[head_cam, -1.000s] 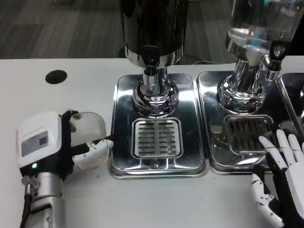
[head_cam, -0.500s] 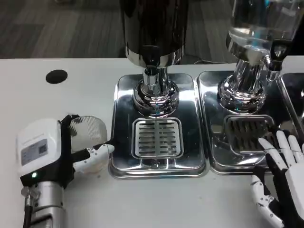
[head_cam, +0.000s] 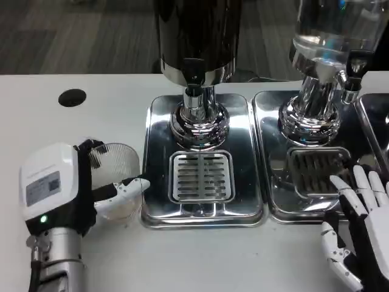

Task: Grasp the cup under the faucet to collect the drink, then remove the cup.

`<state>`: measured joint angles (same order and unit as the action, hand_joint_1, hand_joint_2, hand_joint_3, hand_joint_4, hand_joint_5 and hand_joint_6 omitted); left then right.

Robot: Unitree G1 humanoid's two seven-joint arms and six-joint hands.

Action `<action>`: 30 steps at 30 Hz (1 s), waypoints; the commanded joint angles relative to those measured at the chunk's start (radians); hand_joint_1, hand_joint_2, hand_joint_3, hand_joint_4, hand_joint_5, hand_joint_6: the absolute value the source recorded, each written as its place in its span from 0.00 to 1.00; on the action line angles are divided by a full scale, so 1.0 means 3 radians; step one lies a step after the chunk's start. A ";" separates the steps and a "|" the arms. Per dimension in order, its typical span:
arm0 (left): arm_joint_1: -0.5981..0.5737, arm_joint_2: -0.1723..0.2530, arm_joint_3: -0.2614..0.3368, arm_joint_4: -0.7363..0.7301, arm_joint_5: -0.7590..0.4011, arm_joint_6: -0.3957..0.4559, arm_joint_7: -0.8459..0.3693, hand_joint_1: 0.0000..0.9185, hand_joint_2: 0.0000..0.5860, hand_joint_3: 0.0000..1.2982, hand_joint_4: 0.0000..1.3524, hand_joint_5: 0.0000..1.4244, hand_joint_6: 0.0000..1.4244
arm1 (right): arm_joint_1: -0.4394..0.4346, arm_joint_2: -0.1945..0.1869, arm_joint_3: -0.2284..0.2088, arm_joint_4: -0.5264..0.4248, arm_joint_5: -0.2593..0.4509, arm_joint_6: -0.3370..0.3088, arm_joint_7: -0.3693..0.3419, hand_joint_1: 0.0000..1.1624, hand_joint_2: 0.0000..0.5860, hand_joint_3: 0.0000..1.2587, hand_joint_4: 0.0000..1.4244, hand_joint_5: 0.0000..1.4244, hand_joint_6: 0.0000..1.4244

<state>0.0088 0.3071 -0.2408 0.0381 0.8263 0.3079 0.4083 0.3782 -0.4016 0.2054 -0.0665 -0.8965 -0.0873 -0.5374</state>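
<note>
A white desk (head_cam: 91, 255) carries a second polished steel drip tray (head_cam: 276, 152) toward its right edge, just beside the middle one. On it stands a chrome pedestal (head_cam: 310, 118) bearing a clear glass dispenser vessel (head_cam: 337, 30), with a small black-handled tap (head_cam: 352, 76) jutting from its right side. A slotted drain grate (head_cam: 316, 170) sits in the near half of this tray. A round black hole (head_cam: 72, 98) marks the desk near its far left corner. Beyond the far edge lies grey striped carpet (head_cam: 73, 36).
</note>
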 commanded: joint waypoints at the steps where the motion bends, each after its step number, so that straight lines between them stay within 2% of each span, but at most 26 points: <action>1: -0.0011 -0.0013 0.0042 -0.0072 0.0016 -0.0024 0.0033 0.85 0.07 0.51 0.47 0.60 0.88 | -0.0017 -0.0002 -0.0018 0.0041 0.0027 -0.0017 0.0013 0.00 0.92 0.15 0.00 0.00 0.00; 9: -0.0145 -0.0044 -0.0061 -0.0273 0.0178 0.0059 -0.0053 0.84 0.06 0.51 0.47 0.60 0.88 | -0.0033 0.0012 -0.0017 0.0060 0.0035 -0.0015 0.0003 0.00 0.92 0.15 0.00 0.00 0.00; 15: -0.0341 -0.0161 -0.0186 -0.0164 0.0326 0.0150 -0.0079 0.84 0.06 0.51 0.47 0.60 0.88 | -0.0027 -0.0003 -0.0017 0.0048 0.0009 -0.0013 -0.0011 0.00 0.92 0.15 0.00 0.00 0.00; 21: -0.0710 -0.0264 -0.0390 0.0248 0.0442 0.0230 -0.0179 0.84 0.06 0.51 0.47 0.60 0.88 | 0.0013 -0.0011 -0.0079 -0.0120 0.0013 -0.0008 -0.0001 0.00 0.92 0.15 0.00 0.00 0.00; 30: -0.1088 -0.0594 -0.0676 0.0886 0.0491 0.0251 -0.0004 0.84 0.07 0.50 0.47 0.59 0.88 | 0.0104 0.0017 -0.0168 -0.0260 0.0092 -0.0037 0.0021 0.00 0.92 0.15 0.00 0.00 0.00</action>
<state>-0.2737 0.1556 -0.4191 0.2601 0.9567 0.3807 0.3746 0.3977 -0.3999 0.1703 -0.1270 -0.8818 -0.0894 -0.5342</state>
